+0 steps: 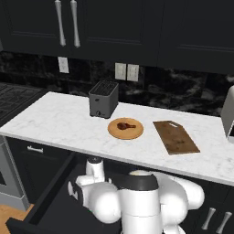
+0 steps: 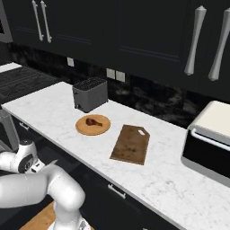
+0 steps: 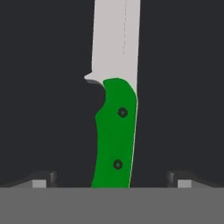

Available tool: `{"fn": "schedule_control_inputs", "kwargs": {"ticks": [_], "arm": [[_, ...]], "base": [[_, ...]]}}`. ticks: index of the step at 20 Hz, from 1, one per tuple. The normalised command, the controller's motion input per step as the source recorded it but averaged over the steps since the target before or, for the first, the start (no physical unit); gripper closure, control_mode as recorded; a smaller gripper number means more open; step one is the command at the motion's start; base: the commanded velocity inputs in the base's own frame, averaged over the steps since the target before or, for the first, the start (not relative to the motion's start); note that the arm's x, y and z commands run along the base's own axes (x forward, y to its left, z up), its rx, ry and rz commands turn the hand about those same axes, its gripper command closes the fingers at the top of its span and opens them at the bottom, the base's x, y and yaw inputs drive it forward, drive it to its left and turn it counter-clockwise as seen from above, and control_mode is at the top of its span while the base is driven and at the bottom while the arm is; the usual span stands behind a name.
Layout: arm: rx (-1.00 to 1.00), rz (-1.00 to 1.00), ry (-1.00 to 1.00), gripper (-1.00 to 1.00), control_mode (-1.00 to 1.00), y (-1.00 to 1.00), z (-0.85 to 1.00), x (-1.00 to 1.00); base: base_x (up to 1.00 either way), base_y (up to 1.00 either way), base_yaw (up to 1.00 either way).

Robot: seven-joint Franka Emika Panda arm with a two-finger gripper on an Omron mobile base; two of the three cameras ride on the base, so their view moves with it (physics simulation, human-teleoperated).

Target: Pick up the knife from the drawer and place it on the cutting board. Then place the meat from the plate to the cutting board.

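Hand view: knife [image 3: 114, 109] lies flat on the dark floor of the drawer [image 3: 43, 87]. Long axis runs up-down in this view; green handle toward the bottom edge, pale blade pointing to the top and cut off by the frame. Two rivets show on the handle. Gripper [image 3: 112, 179] is directly over the handle end, fingers wide apart, one fingertip [image 3: 43, 178] on each side of the handle with dark floor showing between each tip and the green. No contact visible.

Drawer floor to both sides of the knife is bare; drawer walls not seen in this view.

Left base view: drawer [image 1: 55, 201] is pulled out below the white marble counter [image 1: 59, 123], arm reaching down into it.

On the counter: toaster [image 1: 103, 98] at the back, round plate [image 1: 125, 129] just in front and to its right, meat [image 1: 125, 125] lying on the plate. Cutting board [image 1: 175, 136] lies right of the plate, apart from it, long axis running back-to-front, slightly skewed; its top is bare. Board's near edge sits short of the counter's front edge.

Right base view: a white-topped appliance [image 2: 211, 139] stands right of the board, well apart.
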Motion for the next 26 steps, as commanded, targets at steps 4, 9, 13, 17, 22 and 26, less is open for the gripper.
{"fn": "schedule_control_inputs", "kwargs": {"ticks": [4,9,13,17,22,26], "arm": [[-0.02,0.00,0.00,-1.00,-1.00,0.11,-0.32,0.00],[-0.01,0.00,0.00,1.00,-1.00,0.14,-0.37,0.00],[0.00,0.00,0.00,1.00,-1.00,0.19,-0.25,0.00],[0.00,-0.01,0.00,1.00,-1.00,0.51,-0.16,-0.18],[0.00,-0.09,0.00,1.00,-1.00,0.72,-0.01,-0.42],[0.00,-0.13,-0.02,1.00,-1.00,0.40,0.23,-0.77]], "base": [[0.00,0.00,0.00],[0.00,0.00,0.00],[0.00,0.00,0.00],[0.00,0.00,0.00],[0.00,0.00,0.00],[0.00,0.00,0.00]]}}
